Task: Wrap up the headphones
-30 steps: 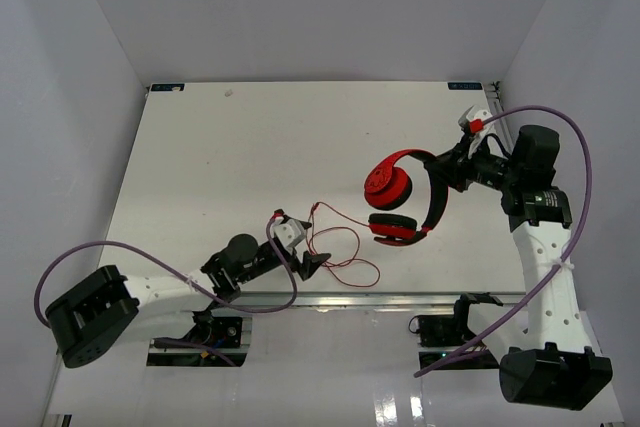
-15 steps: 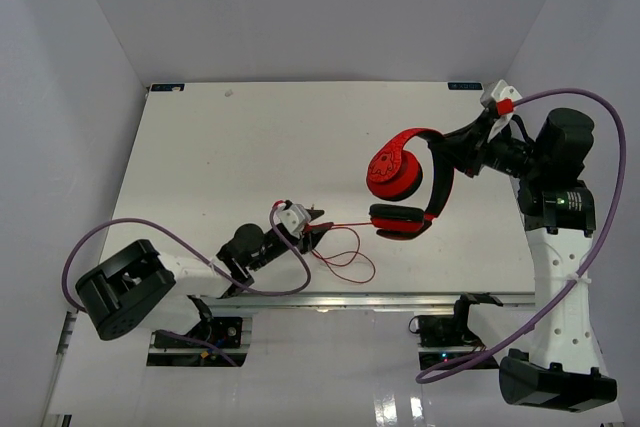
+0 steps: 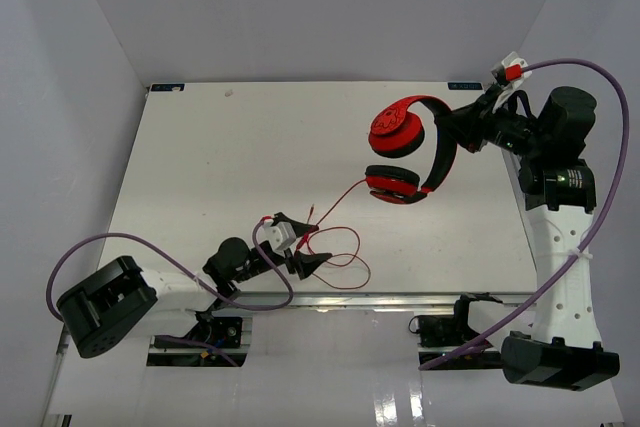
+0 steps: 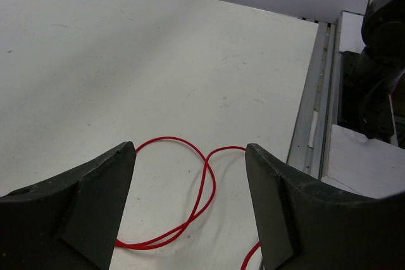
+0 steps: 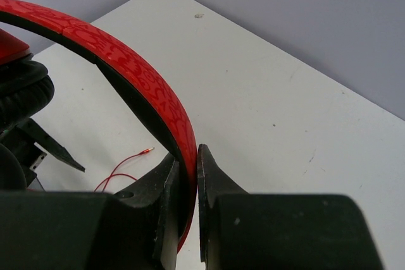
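Risk: the left gripper [image 3: 300, 240] is standing wide over the slack cable [image 4: 168, 138] and gripping nothing. The loop is lying on the table [image 3: 220, 167] between and just ahead of its fingers [image 4: 95, 200]. If it is closing off-line, the thin cable is likely slipping past the pads, or two strands are getting pinched together and tangling the wrap.

The right gripper [image 5: 188, 162] is clamping narrowly on the headband of the headphones [image 3: 392, 183]. The earcups are hanging beyond its fingertips, apparently off the table. A cable tug could be twisting the band in that grip.
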You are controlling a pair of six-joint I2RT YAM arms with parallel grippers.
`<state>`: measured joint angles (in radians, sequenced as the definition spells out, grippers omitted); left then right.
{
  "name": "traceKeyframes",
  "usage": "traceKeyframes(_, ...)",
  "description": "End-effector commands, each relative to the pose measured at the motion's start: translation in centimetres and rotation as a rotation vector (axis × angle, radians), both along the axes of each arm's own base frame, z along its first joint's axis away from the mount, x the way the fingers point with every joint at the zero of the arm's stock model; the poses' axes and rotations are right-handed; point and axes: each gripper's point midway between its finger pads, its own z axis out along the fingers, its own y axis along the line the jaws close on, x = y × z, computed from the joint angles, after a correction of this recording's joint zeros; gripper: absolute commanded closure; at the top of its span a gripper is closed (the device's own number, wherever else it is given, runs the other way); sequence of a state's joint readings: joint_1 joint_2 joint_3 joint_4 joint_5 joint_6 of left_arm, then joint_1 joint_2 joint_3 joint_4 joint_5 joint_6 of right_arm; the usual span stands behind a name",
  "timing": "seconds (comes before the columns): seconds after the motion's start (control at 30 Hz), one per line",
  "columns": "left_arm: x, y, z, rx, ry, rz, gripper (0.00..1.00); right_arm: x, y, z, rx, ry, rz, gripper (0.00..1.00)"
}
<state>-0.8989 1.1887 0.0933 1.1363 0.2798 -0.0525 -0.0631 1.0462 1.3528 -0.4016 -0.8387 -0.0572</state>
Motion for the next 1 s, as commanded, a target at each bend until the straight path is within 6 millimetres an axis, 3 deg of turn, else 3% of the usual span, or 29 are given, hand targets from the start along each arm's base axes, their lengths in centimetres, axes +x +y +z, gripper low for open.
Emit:
traceKeyframes(0.0, -1.8, -0.8, -0.3, 0.023, 0.006, -0.117, 0.17, 0.5, 0.1, 2.6, 0.067, -0.016, -0.022, 0.92)
traceKeyframes(0.43, -2.7, -2.6, -2.3, 0.128, 0.060, -0.245, 0.14, 2.6, -1.1, 0.9, 0.098, 0.074, -0.131, 0.92)
traceKeyframes(0.67, -2.3, -3.0, -1.7, 0.136, 0.048, -0.243, 0.14, 3.0, -1.5, -0.7, 0.090, 0.103, -0.161, 0.92)
traceKeyframes(0.8, -1.6, -2.7, -1.8, 0.136, 0.048, -0.197, 0.18, 2.6, -1.4, 0.0, 0.091, 0.083, -0.156, 0.92)
traceKeyframes(0.97, -1.6, -2.8, -2.0, 0.127, 0.072, -0.193, 0.35, 2.4, -1.5, 1.3, 0.093, 0.052, -0.162, 0.92)
